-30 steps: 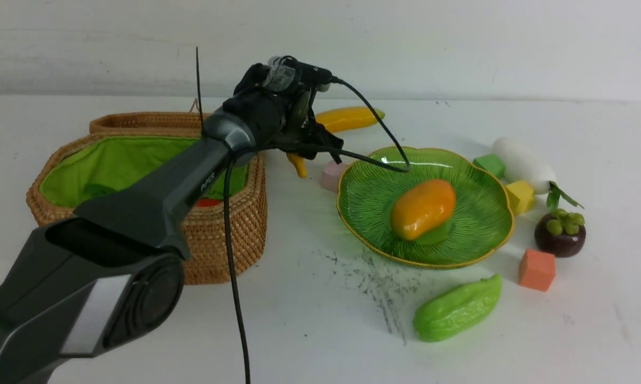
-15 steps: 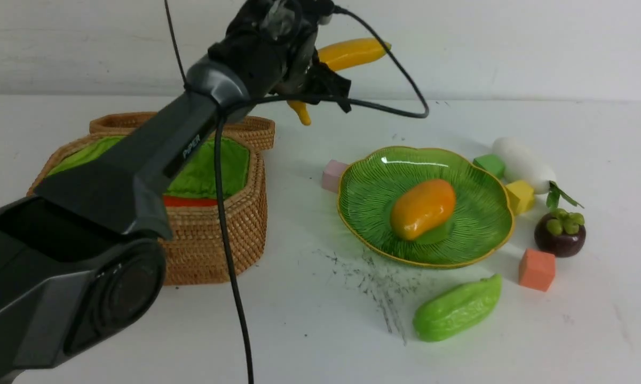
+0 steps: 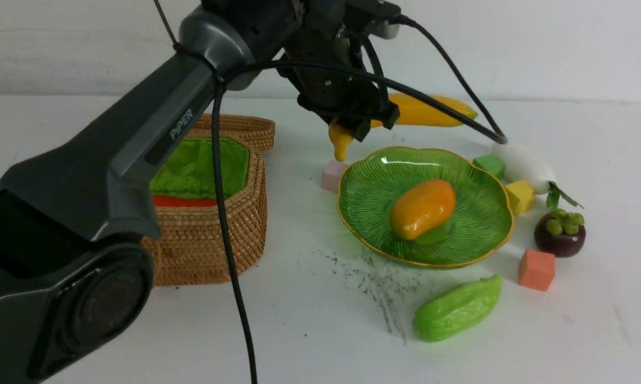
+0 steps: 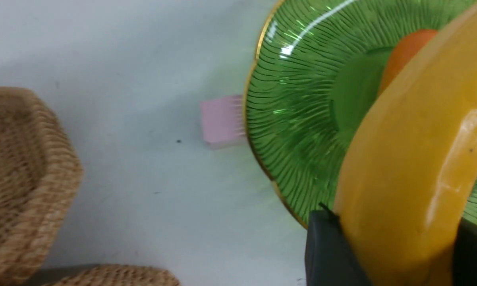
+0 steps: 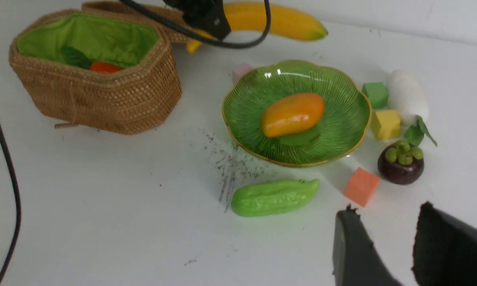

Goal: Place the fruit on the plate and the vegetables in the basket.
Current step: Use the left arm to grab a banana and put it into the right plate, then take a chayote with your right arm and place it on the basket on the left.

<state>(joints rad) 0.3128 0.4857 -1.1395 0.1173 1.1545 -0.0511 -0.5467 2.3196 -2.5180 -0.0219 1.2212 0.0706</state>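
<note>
— Where is the banana?
— In the left gripper. Its jaws are clamped on the banana near one end. The fruit hangs roughly level, off the table, above the far rim of the plate.
— And the plate?
— It sits right of the table's middle, with a mango lying in its centre.
— The other fruit?
— The mangosteen sits on the table toward the right edge, near the plate but not on it.
— The vegetables?
— The carrot lies inside the basket, which stands on the left side of the table with its lid thrown back. The gourd lies on the table on the near side of the plate. The radish lies past the plate's right rim, toward the far edge, with its leaves toward the mangosteen.
— The right gripper?
— The right gripper hangs over the near right part of the table, jaws apart, nothing between them.
— Anything else?
— There are four small blocks. The pink block is against the plate's left rim. The green block and yellow block are between plate and radish. The orange block is just on the near side of the mangosteen.
</note>
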